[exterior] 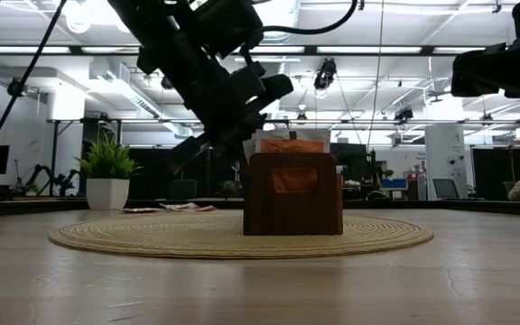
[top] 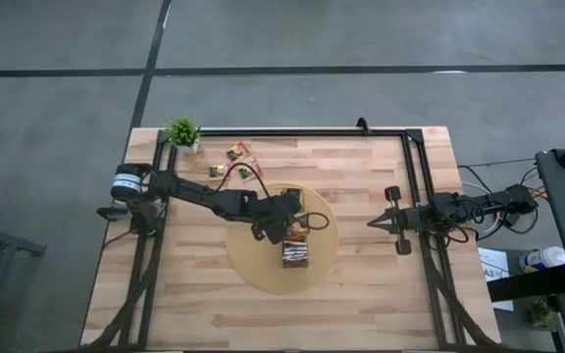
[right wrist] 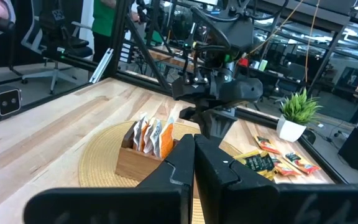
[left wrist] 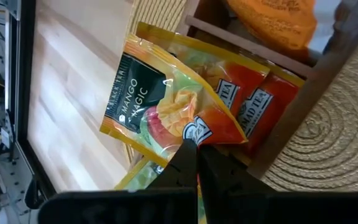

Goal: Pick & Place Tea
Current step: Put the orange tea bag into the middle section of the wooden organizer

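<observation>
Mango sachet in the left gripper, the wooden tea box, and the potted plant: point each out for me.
mango sachet point(left wrist: 160, 102): left wrist view, printed face.
wooden tea box point(exterior: 292, 206): low view, front wall.
potted plant point(top: 181, 131): high view, leaves.

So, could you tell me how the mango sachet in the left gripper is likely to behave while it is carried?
The mango sachet, pinched by one corner in the shut left gripper, looks thin and crinkled, so it is probably light and floppy. Its glossy foil may be slippery, so it could twist. It seems unlikely to break.
</observation>
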Robot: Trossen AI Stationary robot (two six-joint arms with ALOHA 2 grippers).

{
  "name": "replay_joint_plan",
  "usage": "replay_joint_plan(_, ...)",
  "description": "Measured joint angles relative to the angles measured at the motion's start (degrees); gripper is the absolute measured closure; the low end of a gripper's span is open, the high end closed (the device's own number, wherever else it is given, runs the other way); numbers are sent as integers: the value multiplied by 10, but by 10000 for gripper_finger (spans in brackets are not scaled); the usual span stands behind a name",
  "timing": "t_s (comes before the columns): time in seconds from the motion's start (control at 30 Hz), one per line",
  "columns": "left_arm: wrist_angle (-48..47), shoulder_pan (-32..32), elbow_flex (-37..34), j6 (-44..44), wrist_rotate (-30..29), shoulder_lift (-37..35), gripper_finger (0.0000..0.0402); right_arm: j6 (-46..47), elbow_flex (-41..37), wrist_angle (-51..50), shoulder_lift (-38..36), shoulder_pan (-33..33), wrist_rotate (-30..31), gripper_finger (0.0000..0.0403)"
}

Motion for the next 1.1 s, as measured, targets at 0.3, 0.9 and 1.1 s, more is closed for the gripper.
replay_joint_plan(0.3,-2,0,0,-4,0,-1,379,0,0,0,0,0,0,394)
replay_joint_plan(0.9,-12,-23,7,-35,-39,-11,279,0,0,0,0,0,0,394)
replay_joint_plan(1.1,-142,-28,68,-72,-100,-12,278,0,0,0,0,0,0,394)
